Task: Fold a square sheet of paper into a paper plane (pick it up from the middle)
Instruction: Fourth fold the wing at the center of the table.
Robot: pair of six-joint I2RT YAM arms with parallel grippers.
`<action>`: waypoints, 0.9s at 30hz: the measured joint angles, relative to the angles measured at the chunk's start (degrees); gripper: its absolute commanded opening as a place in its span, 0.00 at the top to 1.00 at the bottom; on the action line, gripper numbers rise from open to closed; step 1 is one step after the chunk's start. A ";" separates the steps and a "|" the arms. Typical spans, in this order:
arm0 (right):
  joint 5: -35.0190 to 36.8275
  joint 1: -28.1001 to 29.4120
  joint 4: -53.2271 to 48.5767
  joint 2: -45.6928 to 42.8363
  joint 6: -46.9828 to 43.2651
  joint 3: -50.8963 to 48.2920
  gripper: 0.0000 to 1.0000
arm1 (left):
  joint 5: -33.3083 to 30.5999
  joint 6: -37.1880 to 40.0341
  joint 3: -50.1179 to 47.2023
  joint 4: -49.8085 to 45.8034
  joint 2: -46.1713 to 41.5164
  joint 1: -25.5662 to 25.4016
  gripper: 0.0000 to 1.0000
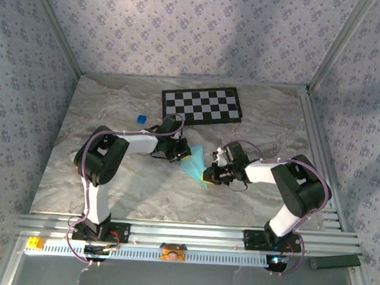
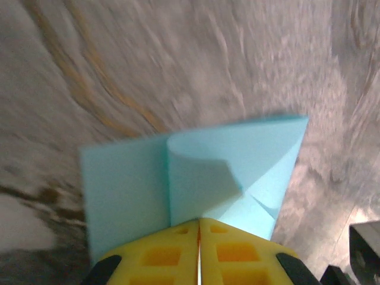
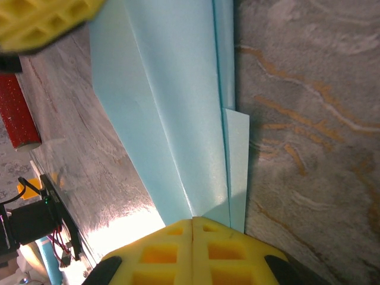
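midway between the side edges of the marble table (image 1: 115, 105), the left gripper (image 2: 199, 228) and right gripper (image 3: 193, 228), jaws pressed together, pinch opposite ends of the folded light-blue paper (image 1: 195, 167).

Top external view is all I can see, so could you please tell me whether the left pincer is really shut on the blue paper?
Observer: Yes. The left wrist view shows the left pincer with its yellow fingers pressed together on the edge of the blue paper.
Operator: Thank you. Is the right pincer gripping it as well?
Observer: It is. In the right wrist view the right pincer is shut on the paper's edge, and long straight creases run away from it.
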 measured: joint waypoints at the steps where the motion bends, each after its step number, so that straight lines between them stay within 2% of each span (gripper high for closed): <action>1: -0.02 -0.02 -0.02 0.00 -0.13 0.00 1.00 | -0.50 0.11 0.26 -0.13 0.09 0.59 0.91; 20: -1.27 -0.26 -1.40 -0.11 -0.37 -0.04 1.00 | -7.48 3.30 3.67 -4.07 0.17 4.66 0.89; 27: -2.01 -0.55 -2.64 -0.13 -1.92 0.09 1.00 | -8.74 3.23 1.01 -3.76 -8.76 3.58 0.86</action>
